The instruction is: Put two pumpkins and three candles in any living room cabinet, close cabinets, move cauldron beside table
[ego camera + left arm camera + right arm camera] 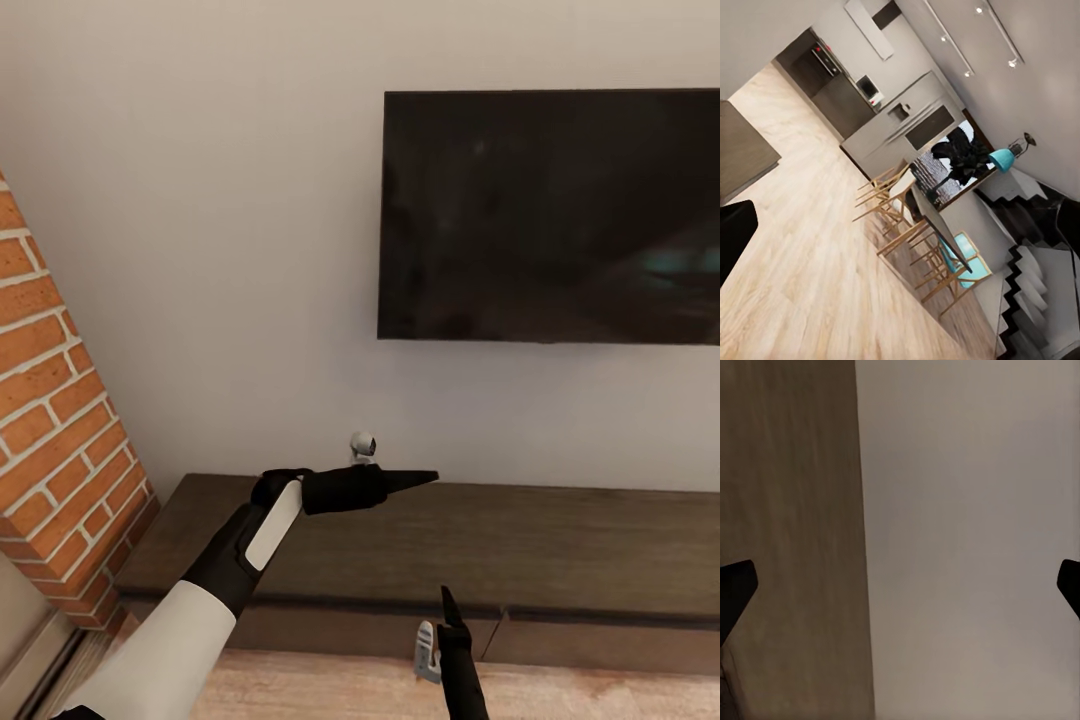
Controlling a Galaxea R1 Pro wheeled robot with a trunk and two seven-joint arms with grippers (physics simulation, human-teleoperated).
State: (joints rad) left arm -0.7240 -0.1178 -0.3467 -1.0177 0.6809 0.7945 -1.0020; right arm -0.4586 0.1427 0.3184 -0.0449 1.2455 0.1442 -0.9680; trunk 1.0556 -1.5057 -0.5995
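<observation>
A long, low, dark brown cabinet [420,550] stands against the wall under the television, and the drawer fronts I can see sit flush. My left gripper [415,479] hovers over the cabinet top, pointing right, open and empty; two dark fingertips show in the left wrist view. My right gripper [448,605] points upward just in front of the cabinet's front edge, open and empty. In the right wrist view its fingertips [736,592] sit far apart over the cabinet top [787,510] and the wall. Pumpkins, candles, cauldron and glass table are out of view.
A dark television [550,215] hangs on the pale wall. A small white round camera sits on my left gripper. A brick wall [50,400] closes the left side. The left wrist view looks across wood floor [810,255] to dining chairs [907,225], kitchen and stairs.
</observation>
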